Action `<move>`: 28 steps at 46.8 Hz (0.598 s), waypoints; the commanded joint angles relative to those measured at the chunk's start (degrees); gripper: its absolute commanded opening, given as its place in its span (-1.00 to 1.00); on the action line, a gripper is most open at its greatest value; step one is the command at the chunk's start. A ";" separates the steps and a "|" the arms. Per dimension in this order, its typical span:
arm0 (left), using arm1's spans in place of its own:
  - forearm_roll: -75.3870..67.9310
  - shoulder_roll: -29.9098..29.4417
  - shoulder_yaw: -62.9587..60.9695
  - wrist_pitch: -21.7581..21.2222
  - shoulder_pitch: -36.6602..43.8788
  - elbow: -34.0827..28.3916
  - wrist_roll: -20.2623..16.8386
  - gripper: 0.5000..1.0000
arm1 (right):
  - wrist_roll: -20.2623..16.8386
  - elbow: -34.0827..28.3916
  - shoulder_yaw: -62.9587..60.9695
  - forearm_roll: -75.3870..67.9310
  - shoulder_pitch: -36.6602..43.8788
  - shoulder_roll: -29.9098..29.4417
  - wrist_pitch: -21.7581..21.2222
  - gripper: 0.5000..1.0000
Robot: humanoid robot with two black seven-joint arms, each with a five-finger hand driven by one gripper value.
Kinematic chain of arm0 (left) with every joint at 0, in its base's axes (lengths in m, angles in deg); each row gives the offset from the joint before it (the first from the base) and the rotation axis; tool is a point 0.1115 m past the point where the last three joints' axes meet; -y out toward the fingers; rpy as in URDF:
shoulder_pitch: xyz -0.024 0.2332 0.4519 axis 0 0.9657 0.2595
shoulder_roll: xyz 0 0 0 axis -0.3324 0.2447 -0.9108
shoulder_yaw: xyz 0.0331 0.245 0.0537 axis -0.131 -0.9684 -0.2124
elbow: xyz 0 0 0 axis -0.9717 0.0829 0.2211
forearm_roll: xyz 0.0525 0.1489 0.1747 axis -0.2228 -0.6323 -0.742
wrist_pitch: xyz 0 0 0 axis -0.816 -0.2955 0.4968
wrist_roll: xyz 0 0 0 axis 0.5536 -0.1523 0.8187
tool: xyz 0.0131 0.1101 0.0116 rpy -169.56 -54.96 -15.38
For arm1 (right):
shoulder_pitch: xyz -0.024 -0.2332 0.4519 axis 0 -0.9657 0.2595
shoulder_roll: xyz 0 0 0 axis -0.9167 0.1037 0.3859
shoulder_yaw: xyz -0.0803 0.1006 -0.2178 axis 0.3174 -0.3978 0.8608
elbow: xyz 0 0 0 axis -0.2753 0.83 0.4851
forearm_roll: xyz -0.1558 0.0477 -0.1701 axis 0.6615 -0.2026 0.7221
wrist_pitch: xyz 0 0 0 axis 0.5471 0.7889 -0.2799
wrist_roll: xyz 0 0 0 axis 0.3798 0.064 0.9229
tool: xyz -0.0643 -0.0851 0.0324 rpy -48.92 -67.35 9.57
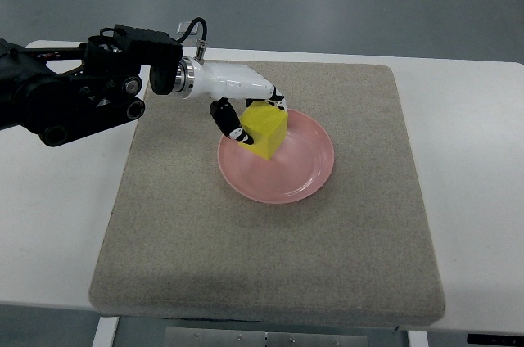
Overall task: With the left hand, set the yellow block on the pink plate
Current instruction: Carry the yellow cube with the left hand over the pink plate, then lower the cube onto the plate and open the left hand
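Note:
A yellow block [265,128] is held over the left part of the pink plate [304,168], which lies near the middle of the mat. My left hand [252,118] reaches in from the left, white with black fingertips, and its fingers are curled around the block from above and from the left. Whether the block rests on the plate or hangs just above it cannot be told. The right arm does not show.
The plate lies on a beige felt mat [270,265] that covers most of a white table [475,159]. My black left forearm [74,89] crosses the table's left side. Grey floor lies beyond the far edge.

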 commanded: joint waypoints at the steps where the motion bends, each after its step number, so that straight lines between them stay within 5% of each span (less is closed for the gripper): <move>1: 0.28 0.62 0.00 0.00 0.18 -0.03 -0.01 -1.00 | 0.01 -0.05 0.00 0.00 0.00 0.00 0.00 0.69; 12: 0.19 1.50 -0.08 -0.08 1.06 -0.47 -0.01 -1.00 | 0.01 0.04 0.00 0.00 0.00 0.00 0.00 0.69; 15: 0.19 1.59 -0.08 -0.26 1.24 -0.56 -0.01 -0.81 | 0.01 -0.05 0.00 0.00 0.00 0.00 0.00 0.69; 17: 0.19 1.77 -0.08 -0.52 1.59 -0.91 -0.01 -0.52 | 0.01 0.04 0.00 0.00 0.00 0.00 0.00 0.69; 19: 0.10 2.12 -0.08 -0.87 1.76 -1.43 -0.01 0.13 | 0.01 -0.05 0.00 0.00 0.00 0.00 0.00 0.69; 21: -0.16 2.47 -0.08 -0.88 1.85 -1.79 0.08 0.49 | 0.01 0.04 0.00 0.00 0.00 0.00 0.00 0.69; 28: -0.42 2.74 -0.08 -0.79 2.12 -1.97 0.08 0.86 | 0.01 0.04 0.00 0.00 0.00 0.00 0.00 0.69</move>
